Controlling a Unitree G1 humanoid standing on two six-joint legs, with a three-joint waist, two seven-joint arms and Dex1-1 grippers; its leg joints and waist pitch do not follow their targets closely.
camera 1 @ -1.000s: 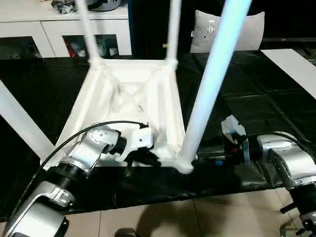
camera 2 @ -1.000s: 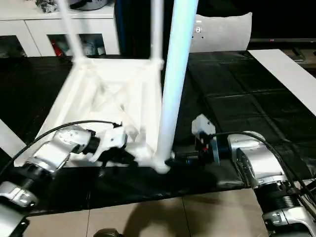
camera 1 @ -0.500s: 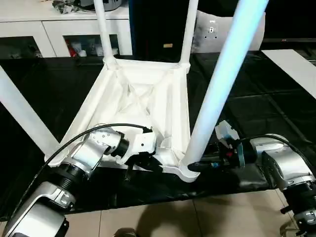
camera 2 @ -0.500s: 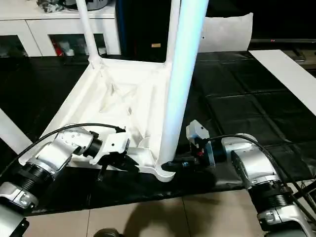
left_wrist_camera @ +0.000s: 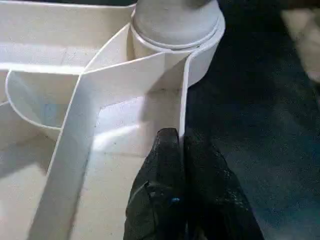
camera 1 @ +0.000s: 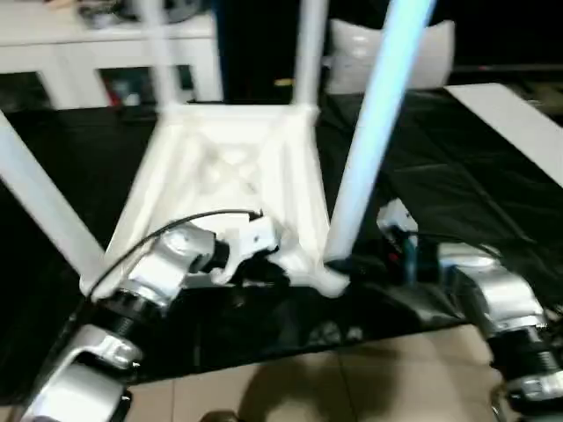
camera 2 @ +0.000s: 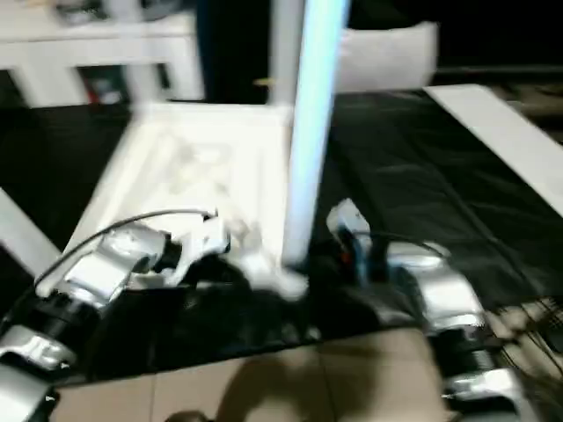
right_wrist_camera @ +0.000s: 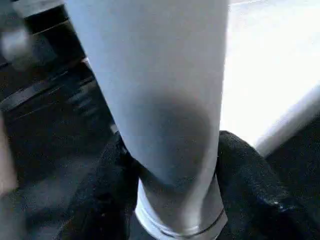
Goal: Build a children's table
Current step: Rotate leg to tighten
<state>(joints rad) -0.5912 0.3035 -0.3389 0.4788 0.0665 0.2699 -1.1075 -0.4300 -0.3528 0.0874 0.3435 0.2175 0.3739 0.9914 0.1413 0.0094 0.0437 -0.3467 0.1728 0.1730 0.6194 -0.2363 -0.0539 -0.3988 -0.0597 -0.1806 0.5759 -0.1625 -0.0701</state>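
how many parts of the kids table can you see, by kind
table top: 1
legs: 4, near right, near left, far left, far right
total: 5 parts

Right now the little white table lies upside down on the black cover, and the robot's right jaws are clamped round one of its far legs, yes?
Not a far leg. The right gripper grips the near leg, low by its corner socket; the right wrist view shows its fingers either side. The table top does lie upside down on the black-covered table.
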